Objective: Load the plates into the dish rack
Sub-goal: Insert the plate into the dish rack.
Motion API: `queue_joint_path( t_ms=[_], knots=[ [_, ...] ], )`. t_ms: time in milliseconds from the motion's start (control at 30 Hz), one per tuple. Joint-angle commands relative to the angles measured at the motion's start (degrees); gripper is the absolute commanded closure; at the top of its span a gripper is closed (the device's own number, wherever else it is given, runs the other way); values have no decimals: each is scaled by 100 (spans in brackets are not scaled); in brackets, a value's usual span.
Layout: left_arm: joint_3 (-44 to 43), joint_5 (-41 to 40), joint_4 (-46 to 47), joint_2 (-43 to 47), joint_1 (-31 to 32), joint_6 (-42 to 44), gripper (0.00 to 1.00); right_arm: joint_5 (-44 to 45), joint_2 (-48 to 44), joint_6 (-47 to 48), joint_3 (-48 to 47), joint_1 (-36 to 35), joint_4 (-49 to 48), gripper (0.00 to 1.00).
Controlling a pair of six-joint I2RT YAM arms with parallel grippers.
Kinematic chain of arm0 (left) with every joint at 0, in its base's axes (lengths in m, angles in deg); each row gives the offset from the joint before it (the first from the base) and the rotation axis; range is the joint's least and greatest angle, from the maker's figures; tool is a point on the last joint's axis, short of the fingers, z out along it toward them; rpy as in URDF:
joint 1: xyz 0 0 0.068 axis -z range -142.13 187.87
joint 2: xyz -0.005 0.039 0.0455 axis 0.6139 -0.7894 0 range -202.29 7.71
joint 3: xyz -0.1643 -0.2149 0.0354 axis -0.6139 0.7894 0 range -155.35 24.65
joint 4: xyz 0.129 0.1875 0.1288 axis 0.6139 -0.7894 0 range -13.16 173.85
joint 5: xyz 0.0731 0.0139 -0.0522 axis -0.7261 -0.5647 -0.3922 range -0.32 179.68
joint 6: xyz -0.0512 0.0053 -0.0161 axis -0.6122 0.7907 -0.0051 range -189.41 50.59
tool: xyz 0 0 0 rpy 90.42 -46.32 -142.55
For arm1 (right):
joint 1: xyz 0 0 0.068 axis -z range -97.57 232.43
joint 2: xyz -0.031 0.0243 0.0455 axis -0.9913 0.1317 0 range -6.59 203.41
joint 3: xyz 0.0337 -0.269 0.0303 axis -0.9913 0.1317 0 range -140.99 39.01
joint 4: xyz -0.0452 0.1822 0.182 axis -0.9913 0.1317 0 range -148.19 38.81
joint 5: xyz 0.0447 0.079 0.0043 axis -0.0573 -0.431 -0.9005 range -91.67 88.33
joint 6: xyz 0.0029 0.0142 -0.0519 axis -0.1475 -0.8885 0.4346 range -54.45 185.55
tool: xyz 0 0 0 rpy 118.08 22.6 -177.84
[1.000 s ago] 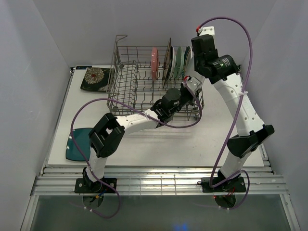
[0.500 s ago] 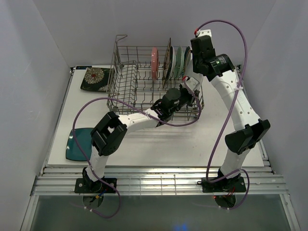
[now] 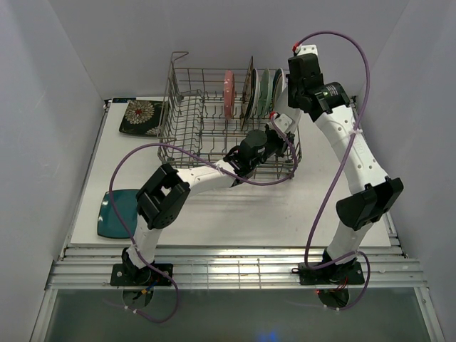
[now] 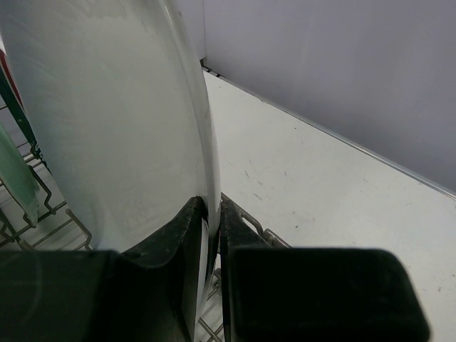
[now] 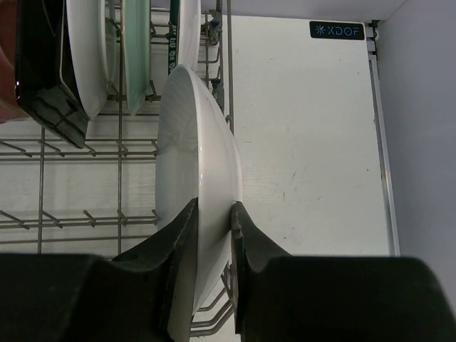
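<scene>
Top external view, left to right: a dark teal plate (image 3: 114, 212) and a black floral square plate (image 3: 142, 116) lie flat on the table (image 3: 235, 214), not yet loaded. The dish rack (image 3: 173, 114) stands at the far side with a pink plate (image 3: 229, 92) and several others upright in a row towards its right end, where both arms converge. Left wrist view: the left gripper (image 4: 212, 229) is nearly closed, its jaws pinching the rim of a large white plate (image 4: 121, 114) held on edge above the rack wires. Right wrist view: the right gripper (image 5: 214, 221) likewise clamps a white rim, apparently the same plate, just right of the standing mint plate (image 5: 135, 50) and close to the rack's right wall. I judge the step in hand to be seating this plate in the last slot on the right. To do it well I would keep the plate upright and lower both arms together so that it does not twist between the two grips. I would steer the bottom rim between two tines, clear of the neighbouring plate. I would release only once the rim rests on the wires, one gripper first, then withdraw straight up so that the fingers do not drag the plate over.
</scene>
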Motion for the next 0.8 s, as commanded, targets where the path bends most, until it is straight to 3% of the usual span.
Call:
queue_joint_path(
  t_ms=[0, 100, 300, 367, 767],
  knots=[
    [-281, 287, 310, 220, 33, -232, 78, -555, -345, -124, 91, 62, -684, 90],
    [-290, 287, 293, 220, 42, -223, 70, -555, -424, -142, 241, 115, -728, 89],
    [-334, 481, 249, 185, 77, -205, 55, -563, -617, -168, 530, 185, -825, 79],
    [-369, 490, 222, 176, 95, -197, 46, -572, -644, -168, 566, 194, -860, 77],
    [-475, 411, 64, 237, 104, -127, 18, -599, -696, -151, 426, 203, -860, 42]
  ],
)
